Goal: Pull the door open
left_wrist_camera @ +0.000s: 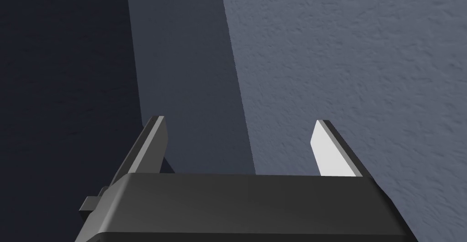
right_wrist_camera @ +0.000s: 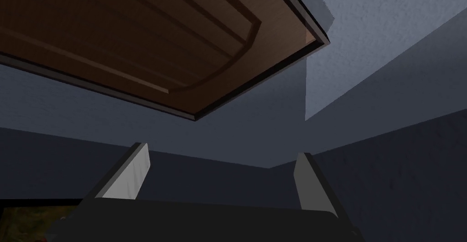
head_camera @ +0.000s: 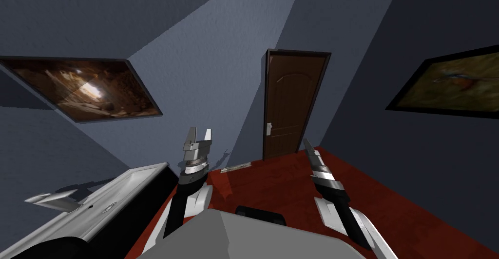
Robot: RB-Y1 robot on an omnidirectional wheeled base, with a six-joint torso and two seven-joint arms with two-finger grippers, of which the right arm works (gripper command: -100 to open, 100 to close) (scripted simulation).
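1. The brown door [head_camera: 292,105] stands just right of the middle of the head view, in its upper half, and sits flush in a dark frame.
2. A small pale handle plate [head_camera: 268,129] shows on the door's left edge, low on the panel.
3. The red floor [head_camera: 292,183] runs from the foot of the door down toward us, and both of our grippers are well apart from the door.
4. Our left gripper [head_camera: 200,133] is raised left of the middle of the head view; in its own wrist view, the left gripper [left_wrist_camera: 240,125] is released, with its two fingers spread wide and nothing between them.
5. Our right gripper [head_camera: 307,143] sits right of the middle, just below the door's lower right corner in the picture, and we see it edge-on.
6. In the right wrist view, the right gripper [right_wrist_camera: 222,151] is also released and holds nothing, and the door [right_wrist_camera: 137,38] lies far beyond the fingertips.
7. A white sink counter [head_camera: 122,188] with a tap [head_camera: 53,200] fills the lower left.
8. One framed picture [head_camera: 87,90] hangs at the left and another [head_camera: 453,83] at the right edge.
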